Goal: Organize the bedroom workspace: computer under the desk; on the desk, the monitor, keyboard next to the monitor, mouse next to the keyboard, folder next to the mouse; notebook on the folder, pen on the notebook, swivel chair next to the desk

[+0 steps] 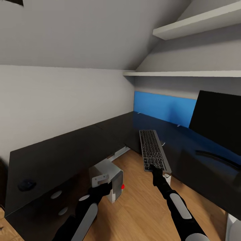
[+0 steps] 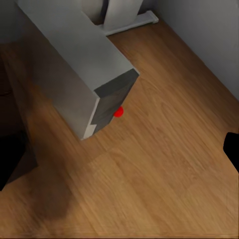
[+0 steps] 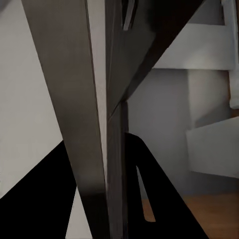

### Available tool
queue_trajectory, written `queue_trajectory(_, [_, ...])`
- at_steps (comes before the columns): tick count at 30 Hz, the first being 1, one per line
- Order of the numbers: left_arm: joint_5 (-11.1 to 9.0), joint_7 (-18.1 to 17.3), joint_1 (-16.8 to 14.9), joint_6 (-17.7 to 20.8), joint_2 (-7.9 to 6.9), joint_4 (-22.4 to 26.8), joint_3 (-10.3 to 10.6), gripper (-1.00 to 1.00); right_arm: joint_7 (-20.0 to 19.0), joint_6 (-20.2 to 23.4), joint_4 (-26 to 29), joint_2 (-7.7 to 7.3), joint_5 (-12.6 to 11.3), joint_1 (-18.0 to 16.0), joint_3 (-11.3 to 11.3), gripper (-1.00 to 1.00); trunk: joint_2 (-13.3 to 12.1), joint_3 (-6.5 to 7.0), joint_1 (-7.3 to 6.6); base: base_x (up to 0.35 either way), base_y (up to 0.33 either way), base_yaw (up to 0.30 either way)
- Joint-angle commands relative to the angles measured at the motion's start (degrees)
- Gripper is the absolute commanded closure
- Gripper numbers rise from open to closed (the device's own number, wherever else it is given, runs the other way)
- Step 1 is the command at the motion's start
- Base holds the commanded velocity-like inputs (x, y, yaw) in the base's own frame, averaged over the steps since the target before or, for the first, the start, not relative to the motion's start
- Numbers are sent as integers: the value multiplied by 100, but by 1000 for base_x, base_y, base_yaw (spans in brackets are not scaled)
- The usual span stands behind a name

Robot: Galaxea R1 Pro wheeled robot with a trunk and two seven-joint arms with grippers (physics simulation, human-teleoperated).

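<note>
Keyboard (image 1: 152, 150) hangs over the dark corner surface (image 1: 67, 150), left of the monitor (image 1: 217, 118), the right gripper (image 1: 156, 167) with jaws closed on its near short edge (a light, stiff slab that will lever from an end hold). Left wrist view adds the computer tower (image 2: 74, 59) on the wood floor (image 2: 164, 164); left gripper (image 1: 106, 186) jaws I cannot tell.

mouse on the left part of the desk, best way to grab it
Probably from above, jaws closing across the narrow sides of the mouse. It sits low and rounded on the flat dark desk, so nothing sticks out for a side grip. The left gripper is nearest.
</note>
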State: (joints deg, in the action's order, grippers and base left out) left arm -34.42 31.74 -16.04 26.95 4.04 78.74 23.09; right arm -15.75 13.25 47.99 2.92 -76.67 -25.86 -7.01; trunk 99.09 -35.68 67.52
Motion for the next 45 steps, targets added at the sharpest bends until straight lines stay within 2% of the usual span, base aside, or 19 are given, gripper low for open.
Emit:
queue_trajectory(1, [-48, 53, -5, 4, 2, -63, 11, -100, -1, 58, 25, 5, -42, -3, -29, 100, -39, 13, -23, 0, 0, 0])
queue_trajectory(6, [2, 77, 12, -56, -34, -563, 19, -100, 30, 62, 164, -5, -35, 1, -29, 100, -239, 102, -133, 0, 0, 0])
queue_trajectory(8, [4, 70, 155, -68, -118, -680, 20, -100, 39, 63, 225, -9, -37, 2, -29, 100, -319, 138, -177, 0, 0, 0])
queue_trajectory(12, [17, 62, 457, -175, -188, -748, 20, -100, 46, 70, 416, -17, -40, 53, -29, 100, -480, 210, -265, 0, 0, 0])
queue_trajectory(18, [24, 45, 998, -869, -360, -767, 23, -100, 329, 97, 912, -16, -40, 280, -29, 100, -720, 318, -397, 0, 0, 0])
queue_trajectory(22, [30, 36, 1402, -1083, -517, -766, 28, -100, 626, 154, 1277, -7, -48, 459, -27, 100, -881, 390, -484, 0, 0, 0])
queue_trajectory(25, [31, 24, 1659, -1402, -591, -764, 34, -100, 700, 182, 1343, 1, -49, 494, -22, 100, -1001, 443, -550, 0, 0, 0])
queue_trajectory(26, [27, 16, 1858, -1711, -685, -764, 77, -100, 715, 250, 1380, -10, -47, 505, -19, 100, -1041, 461, -572, 0, 0, 0])
queue_trajectory(28, [20, 15, 1960, -1860, -772, -772, 206, -100, 718, 462, 1423, -13, -43, 519, -15, 100, -1121, 497, -616, 0, 0, 0])
queue_trajectory(30, [10, 22, 2034, -1973, -924, -822, 407, -100, 722, 605, 1444, -3, -42, 535, -13, 100, -1202, 533, -660, 0, 0, 0])
queue_trajectory(33, [13, 51, 2062, -2028, -993, -985, 498, -100, 743, 677, 1452, 15, -39, 544, -5, 100, -1242, 551, -682, 0, 0, 15])
queue_trajectory(36, [9, 48, 2067, -2218, -1008, -1071, 519, -100, 747, 688, 1442, 25, -26, 546, 12, 100, -1242, 552, -682, 0, 0, 121])
queue_trajectory(40, [5, 37, 2069, -2634, -1016, -1256, 528, -100, 752, 689, 1427, 35, -16, 547, 163, 100, -1242, 559, -682, 0, 0, 206])
queue_trajectory(45, [0, 40, 2069, -2713, -1018, -1336, 528, -100, 858, 691, 1417, 41, -14, 547, 333, 100, -1242, 571, -682, 0, 0, 227])
